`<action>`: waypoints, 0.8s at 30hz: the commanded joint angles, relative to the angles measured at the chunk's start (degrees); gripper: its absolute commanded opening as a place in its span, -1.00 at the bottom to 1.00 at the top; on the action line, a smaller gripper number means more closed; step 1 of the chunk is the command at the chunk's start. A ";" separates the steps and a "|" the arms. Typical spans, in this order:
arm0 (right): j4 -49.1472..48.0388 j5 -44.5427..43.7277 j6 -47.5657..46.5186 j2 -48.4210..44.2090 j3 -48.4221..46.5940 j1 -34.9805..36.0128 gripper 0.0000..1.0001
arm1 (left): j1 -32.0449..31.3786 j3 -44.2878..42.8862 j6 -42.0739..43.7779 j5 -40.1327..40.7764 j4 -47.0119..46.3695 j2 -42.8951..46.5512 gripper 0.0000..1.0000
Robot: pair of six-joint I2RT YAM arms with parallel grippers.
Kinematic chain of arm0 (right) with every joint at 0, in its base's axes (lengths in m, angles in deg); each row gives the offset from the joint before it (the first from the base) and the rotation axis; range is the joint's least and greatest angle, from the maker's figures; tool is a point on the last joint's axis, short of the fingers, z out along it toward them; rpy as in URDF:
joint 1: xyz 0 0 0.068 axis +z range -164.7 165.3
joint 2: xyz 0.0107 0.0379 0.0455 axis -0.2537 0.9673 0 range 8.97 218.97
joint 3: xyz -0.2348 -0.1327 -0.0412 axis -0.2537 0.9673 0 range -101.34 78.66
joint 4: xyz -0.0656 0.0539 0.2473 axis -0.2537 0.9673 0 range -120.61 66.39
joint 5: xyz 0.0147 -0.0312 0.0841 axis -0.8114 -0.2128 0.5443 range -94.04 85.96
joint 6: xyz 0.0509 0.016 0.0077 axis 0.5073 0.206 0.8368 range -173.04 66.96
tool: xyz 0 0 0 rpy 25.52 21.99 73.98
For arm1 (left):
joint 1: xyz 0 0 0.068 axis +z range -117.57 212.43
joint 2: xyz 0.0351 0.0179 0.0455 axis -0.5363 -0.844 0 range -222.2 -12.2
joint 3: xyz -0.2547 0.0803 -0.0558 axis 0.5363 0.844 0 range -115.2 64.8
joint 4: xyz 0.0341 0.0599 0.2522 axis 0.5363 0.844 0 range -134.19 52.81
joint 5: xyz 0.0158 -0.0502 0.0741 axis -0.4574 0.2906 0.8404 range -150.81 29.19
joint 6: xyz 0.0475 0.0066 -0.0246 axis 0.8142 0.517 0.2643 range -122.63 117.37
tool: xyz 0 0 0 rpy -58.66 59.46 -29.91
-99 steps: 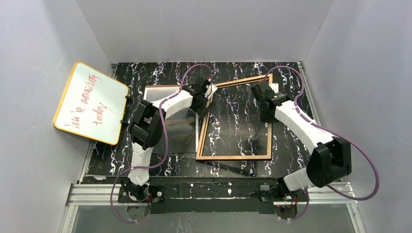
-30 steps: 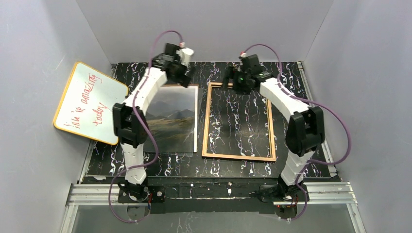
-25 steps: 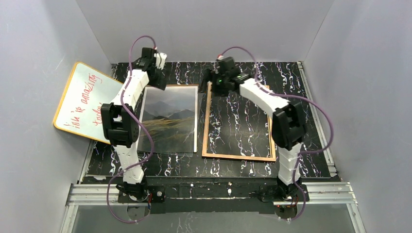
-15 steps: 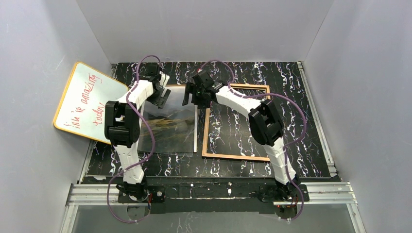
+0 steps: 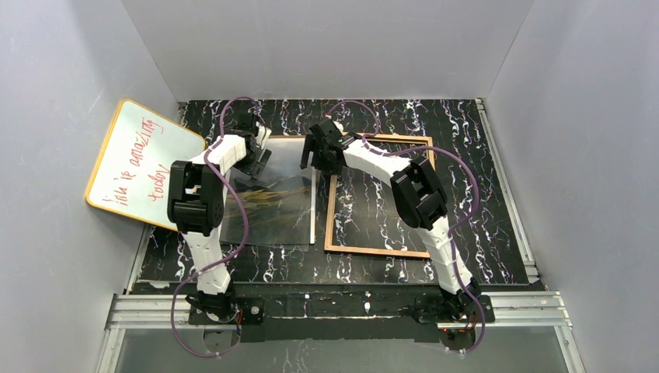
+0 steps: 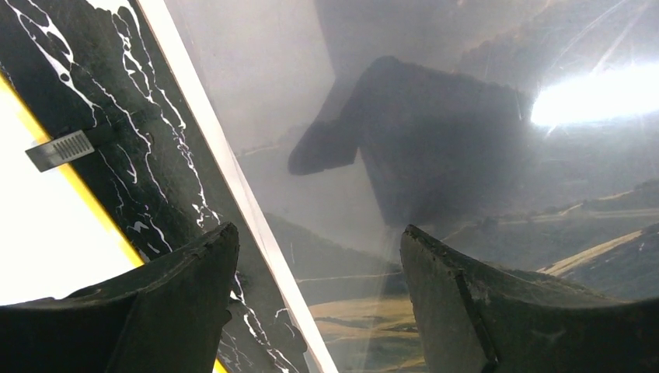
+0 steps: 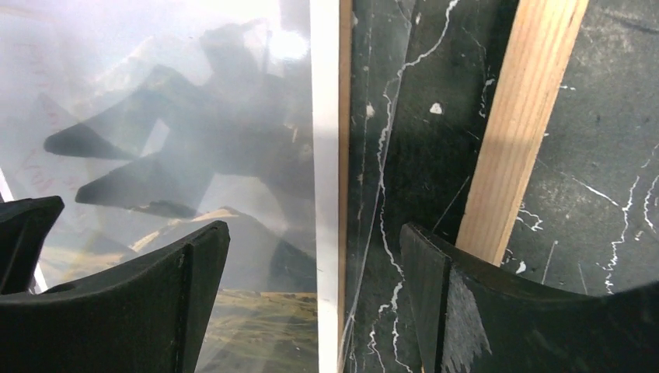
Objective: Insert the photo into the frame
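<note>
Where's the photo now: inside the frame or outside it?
Outside. The photo lies flat beside the frame, on its left; the frame's opening shows only bare marbled tabletop.

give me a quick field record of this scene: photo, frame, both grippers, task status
photo: flat on the table, left of the frame, glare across it
frame: flat, tan side up, empty, table showing through
left gripper: open, straddling the photo's left edge near the far corner
right gripper: open, straddling the photo's right edge, beside the frame's left rail
whiteboard: at the left wall, red writing
task status: photo not yet in the frame
</note>
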 commanded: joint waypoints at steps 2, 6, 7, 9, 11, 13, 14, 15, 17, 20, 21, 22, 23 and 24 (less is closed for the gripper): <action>-0.60 -2.39 0.72 2.47 -3.26 0.02 0.78 | 0.10 1.13 0.63 0.33 -0.12 -1.28 0.46; -2.33 -1.61 2.00 2.75 -2.87 -0.09 0.78 | 0.10 1.13 0.57 -0.22 -0.23 -2.64 0.43; -3.28 -0.56 2.54 2.43 -2.29 -0.34 0.78 | 0.02 1.03 0.51 -0.31 -0.21 -2.94 0.43; -6.04 1.72 3.98 1.25 -0.51 -0.76 0.77 | 0.01 0.98 0.57 -0.34 -0.17 -3.55 0.43; -9.45 3.81 5.63 -0.63 1.79 -1.15 0.77 | -0.14 0.98 0.79 -0.57 -0.18 -3.84 0.43; -13.78 5.71 6.88 -2.94 4.63 -1.74 0.76 | -0.39 1.08 1.06 -0.50 -0.17 -4.07 0.42; -16.01 7.43 7.53 -4.21 6.42 -2.06 0.76 | -0.49 1.07 1.16 -0.43 -0.19 -4.19 0.42; -18.11 8.71 7.99 -5.29 7.66 -2.24 0.75 | -0.65 1.15 1.30 -0.41 -0.21 -4.18 0.42; -21.98 10.95 9.10 -7.21 9.78 -2.89 0.75 | -0.98 1.24 1.56 -0.13 -0.18 -4.24 0.42; -26.79 14.02 10.82 -9.53 12.12 -3.56 0.72 | -1.43 1.38 1.93 0.31 -0.25 -4.17 0.42; -28.23 14.83 11.16 -10.16 12.69 -3.63 0.72 | -1.52 1.49 1.97 0.31 -0.18 -4.15 0.42; -29.67 15.48 11.29 -10.74 13.18 -3.60 0.71 | -1.63 1.51 2.12 0.34 -0.17 -4.08 0.42; -30.47 16.38 11.51 -11.14 13.44 -3.59 0.70 | -1.72 1.58 2.26 0.45 -0.18 -4.07 0.42; -31.14 17.19 11.83 -11.47 13.61 -3.64 0.70 | -1.82 1.54 2.24 0.55 -0.17 -4.11 0.42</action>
